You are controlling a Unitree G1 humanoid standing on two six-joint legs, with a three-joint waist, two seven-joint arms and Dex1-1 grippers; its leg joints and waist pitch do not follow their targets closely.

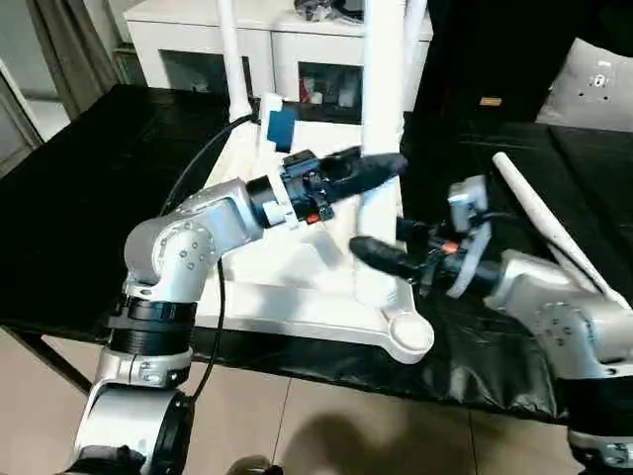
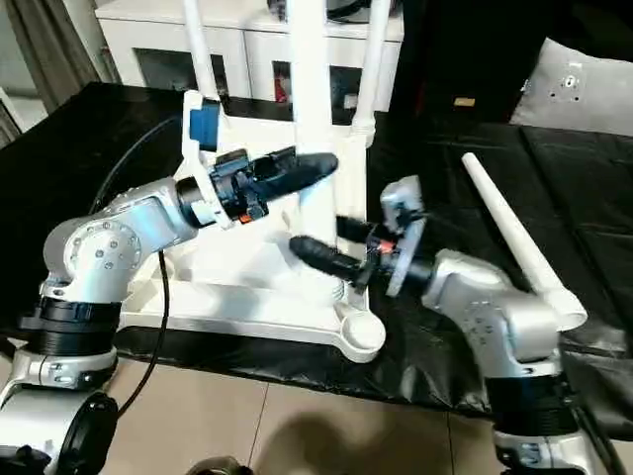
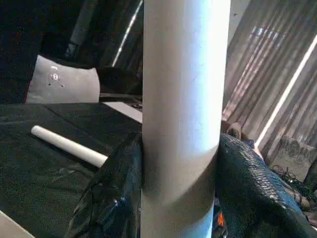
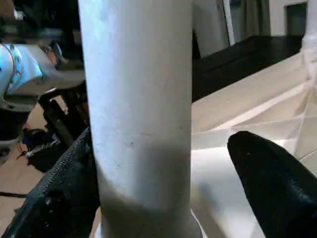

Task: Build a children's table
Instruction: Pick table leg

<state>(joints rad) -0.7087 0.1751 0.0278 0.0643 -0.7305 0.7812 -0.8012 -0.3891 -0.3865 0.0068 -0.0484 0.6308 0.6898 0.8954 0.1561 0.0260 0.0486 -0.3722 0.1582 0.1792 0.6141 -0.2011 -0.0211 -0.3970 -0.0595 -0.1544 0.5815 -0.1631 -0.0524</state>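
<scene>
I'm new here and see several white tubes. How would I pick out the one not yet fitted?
Start at the black work table, where the white top lies underside up with legs standing in it. Look to the robot's right: the loose leg lies flat on the black cover, alone, while the others stand upright.

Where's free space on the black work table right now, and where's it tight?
Free: the black work table left of the white top, and the strip between the top and the loose leg. Tight: around the upright leg, where left gripper and right gripper crowd in.
</scene>
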